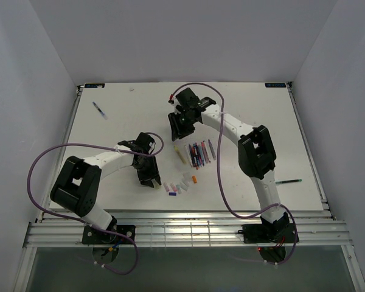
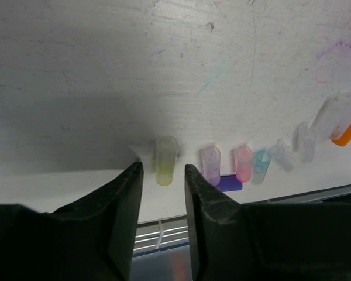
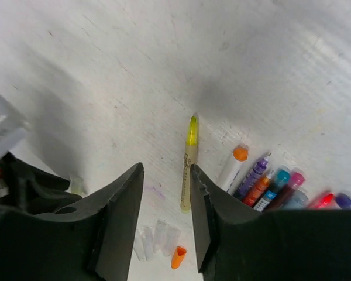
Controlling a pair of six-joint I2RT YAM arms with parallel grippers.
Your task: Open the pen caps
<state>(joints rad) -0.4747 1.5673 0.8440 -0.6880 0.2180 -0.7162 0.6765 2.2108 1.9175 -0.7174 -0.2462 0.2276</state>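
Yellow plastic is what both my tools point at. My left tool [image 2: 162, 172] has its jaws partly apart and holds nothing. The yellow cap [image 2: 165, 161] lies on the surface [image 2: 105, 70] just in front of the gap. It is the left end of a row of caps [image 2: 243, 164] close to the near edge, about the middle. I think the caps are put there in a row so that they stay apart from the pens and do not mix with them.

My right tool [image 3: 166, 170] is also partly open and empty. It hangs over the yellow pen [image 3: 187, 175], which lies alone with its bright tip bare, so I judge this pen is opened. Beside it, the other pens [image 3: 269, 181] lie side by side near the middle of the surface, easy to take one at a time. I cannot tell for each of them whether its cap is on.

One single pen [image 1: 99, 109] lies near the far left corner, and another pen [image 1: 289, 181] lies near the right edge, both well apart from the group.

The surface is white, scratched, with faint colour marks. Plain white walls [image 1: 36, 61] close it on three sides, and a metal rail [image 1: 182, 228] runs along the near edge.
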